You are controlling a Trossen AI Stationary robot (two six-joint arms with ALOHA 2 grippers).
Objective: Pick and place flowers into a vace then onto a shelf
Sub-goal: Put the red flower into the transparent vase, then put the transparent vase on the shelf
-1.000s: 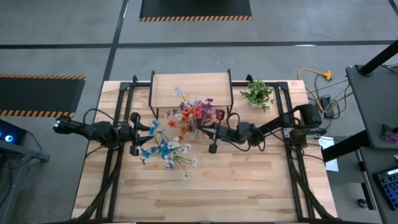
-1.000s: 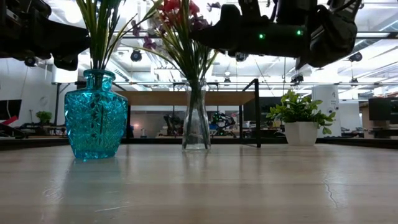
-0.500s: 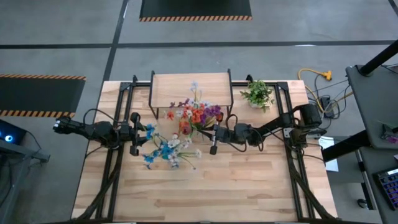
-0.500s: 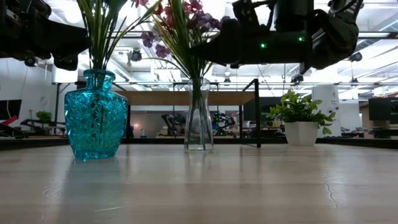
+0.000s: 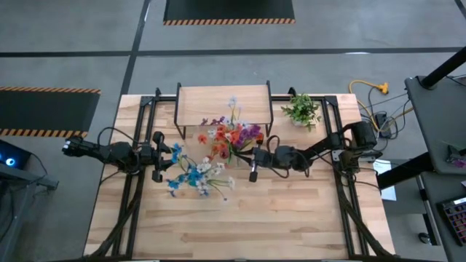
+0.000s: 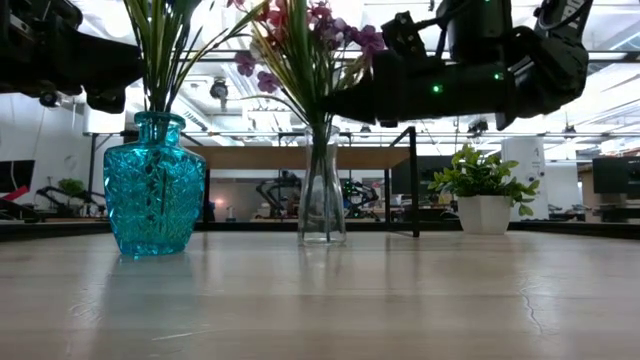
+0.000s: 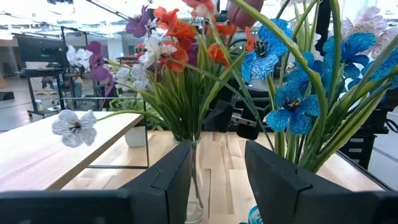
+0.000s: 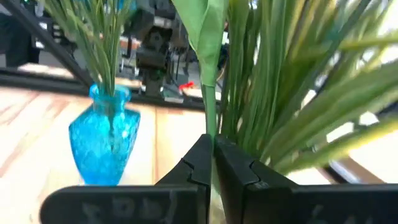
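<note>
A clear glass vase point(image 6: 322, 195) stands on its base on the table and holds red, orange, purple and white flowers point(image 5: 231, 135). A teal glass vase point(image 6: 153, 185) to its left holds blue and white flowers point(image 5: 195, 175). My right gripper point(image 5: 251, 156) reaches into the clear vase's bouquet from the right and is shut on a stem. My left gripper point(image 7: 217, 180) is open and hovers beside the blue flowers point(image 7: 292, 99), touching nothing. The shelf point(image 5: 224, 104) stands at the table's far side, behind both vases. My right gripper pinches one green stem point(image 8: 209, 118) of the clear vase's bouquet between its two fingers, above the vase's neck. The fingers point(image 6: 340, 100) come in level from the table's right side, across the stem. The stem stays upright, its lower end in the vase.
A white pot with a leafy green plant point(image 5: 301, 110) sits at the far right of the table. The shelf's black legs point(image 6: 413, 180) rise just behind the clear vase. Bare planks point(image 5: 240, 225) lie toward the near edge.
My right gripper has moved down a little, still shut. The clear vase has slid slightly right, and its bouquet has swung over, so the purple blooms now lean toward the right.
</note>
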